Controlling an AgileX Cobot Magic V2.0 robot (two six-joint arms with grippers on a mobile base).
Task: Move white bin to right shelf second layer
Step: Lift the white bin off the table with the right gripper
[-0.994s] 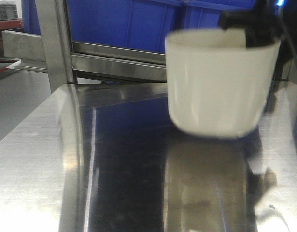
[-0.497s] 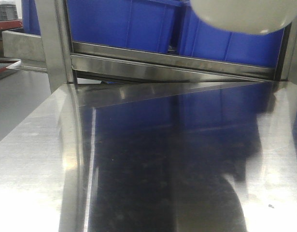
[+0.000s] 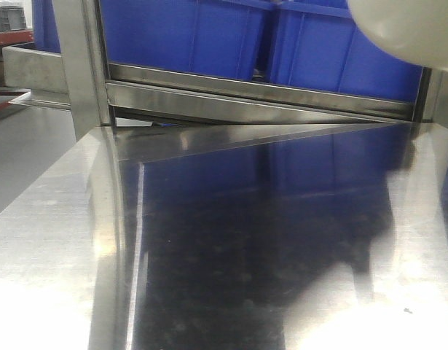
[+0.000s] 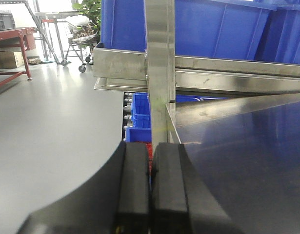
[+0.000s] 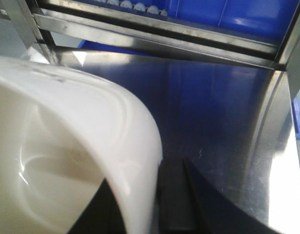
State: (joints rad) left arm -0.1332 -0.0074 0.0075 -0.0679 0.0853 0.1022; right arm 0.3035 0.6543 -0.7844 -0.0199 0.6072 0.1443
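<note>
With its wall pinched in the right gripper (image 5: 140, 207), the white bin (image 5: 67, 146) is held clear of the steel table (image 5: 228, 122) beneath, the left gripper (image 4: 150, 190) being closed on nothing; transfer to the right shelf second layer is judged outstanding.

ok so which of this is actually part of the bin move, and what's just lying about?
Job: cream-white plastic bin, clamped at its rim by the right gripper; steel rack level with white rollers.
Lying about: blue plastic crates; shiny steel table; left gripper, shut and empty.
</note>
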